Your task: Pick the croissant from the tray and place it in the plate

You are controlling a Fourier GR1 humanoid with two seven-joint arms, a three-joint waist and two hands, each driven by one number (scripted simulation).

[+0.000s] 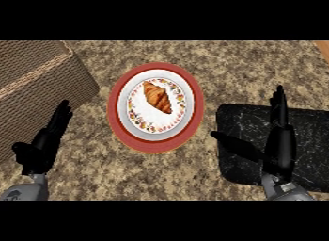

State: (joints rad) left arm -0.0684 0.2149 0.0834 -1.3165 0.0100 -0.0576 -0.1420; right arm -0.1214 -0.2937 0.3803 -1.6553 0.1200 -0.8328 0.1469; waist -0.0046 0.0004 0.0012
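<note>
Croissant [157,96] sits on the plate [119,117], lying slantwise, a bit toward 12 o'clock of the white middle. The plate's on the speckled worktop [250,66]. Black tray [320,141] is at 4 o'clock from the plate, just beside it. My right hand [278,141] hovers over that tray, fingers straight, released, holding nothing. My left hand [46,141] is at 8 o'clock, fingers relaxed too, near a woven box [21,80] at 10 o'clock.
</note>
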